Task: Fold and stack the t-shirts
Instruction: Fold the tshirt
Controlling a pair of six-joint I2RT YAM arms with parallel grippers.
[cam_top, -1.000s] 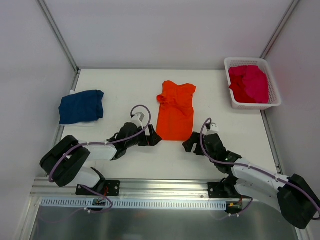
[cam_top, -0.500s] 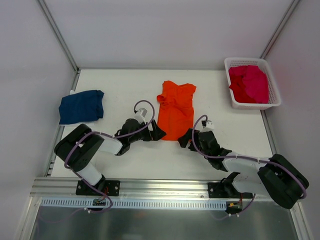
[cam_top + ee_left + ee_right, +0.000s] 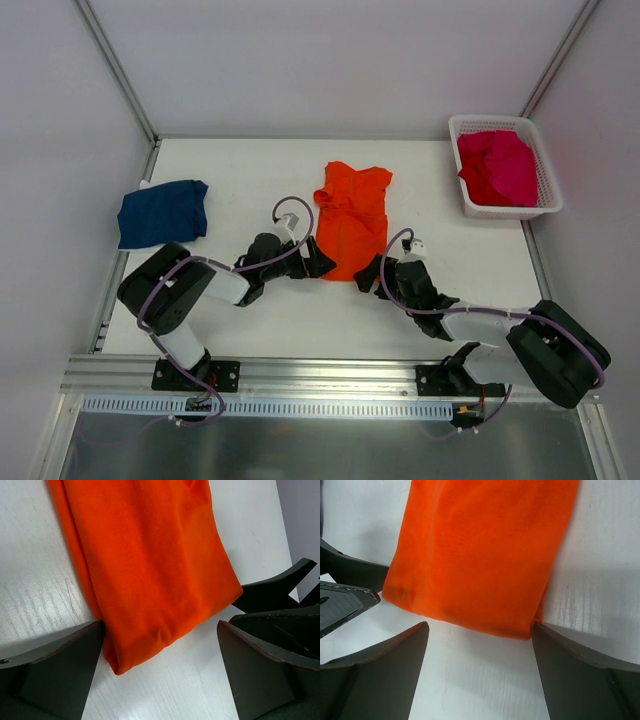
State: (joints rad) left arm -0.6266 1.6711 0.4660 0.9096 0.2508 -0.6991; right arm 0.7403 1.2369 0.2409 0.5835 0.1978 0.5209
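Surface: white matte tabletop (image 3: 250,175) is stretching between pale enclosure walls, with both arm bases sitting at its near edge
Far left: navy blue cloth t-shirt (image 3: 162,213) is lying folded into a rough rectangle near the left edge of the tabletop, well apart from both arms
Left claw: black two-finger left gripper (image 3: 314,262) is reaching low over the tabletop at the near-left corner of the orange hem; its jaws are standing wide apart and clamping nothing, and in the left wrist view one finger (image 3: 60,665) is touching the corner of the cloth
Centre: bright orange cloth t-shirt (image 3: 352,225) is lying flat in the middle of the tabletop, folded into a long narrow strip, collar end far and hem end near, between the two claws
Right claw: black two-finger right gripper (image 3: 374,272) is sitting at the near-right corner of the same hem; its jaws are gaping wide, and in the right wrist view one finger (image 3: 585,675) is meeting the cloth corner
Far right: white plastic lattice basket (image 3: 546,203) is standing at the far right corner of the tabletop
Inside it: magenta-pink cloth t-shirts (image 3: 497,167) are lying crumpled in a heap
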